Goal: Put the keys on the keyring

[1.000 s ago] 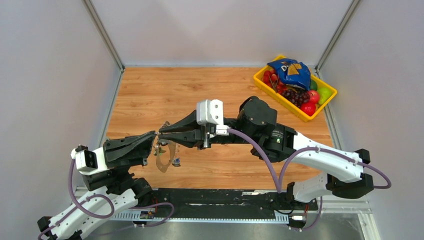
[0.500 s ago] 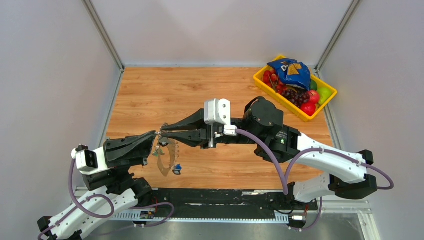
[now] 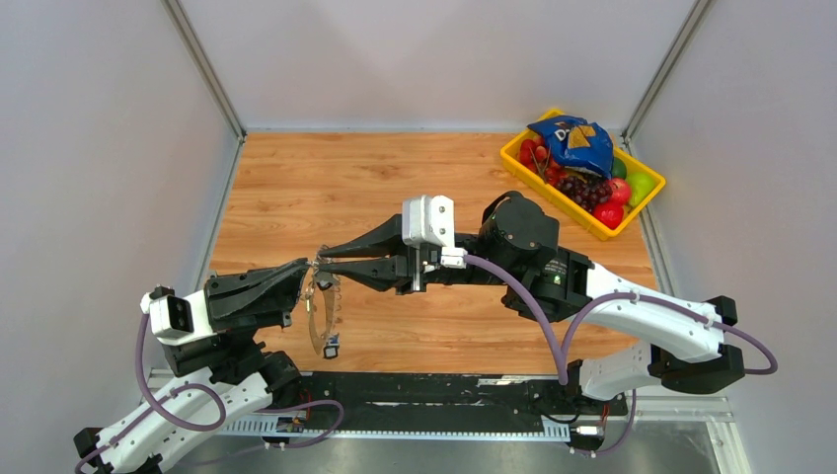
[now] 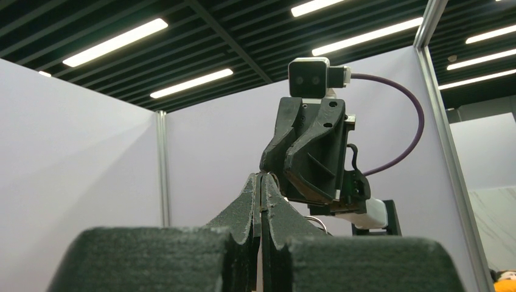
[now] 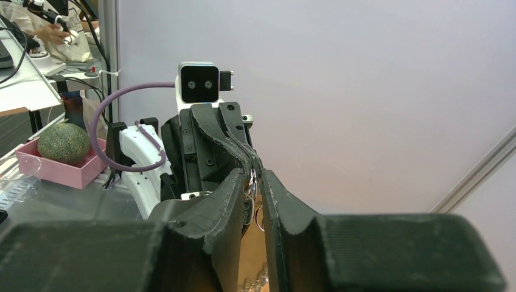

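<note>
Mid-air, left of frame centre: keyring (image 3: pixel 318 314) hangs, key (image 3: pixel 331 346) at its bottom. Top clamped in left gripper (image 3: pixel 306 269); right gripper (image 3: pixel 322 260) near-closed beside it, hold unclear. Likely light, stiff, slippery wire: pinch firmly

Top view's bright and even, only soft shadows on the wooden table (image 3: pixel 296 178). Left wrist stares up into glaring ceiling strip lights (image 4: pixel 115 41); both wrist foregrounds are dark and blurred.

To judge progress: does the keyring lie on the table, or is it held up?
Held up. The keyring hangs from where the left gripper and right gripper meet; a key dangles at its lower end.
</note>
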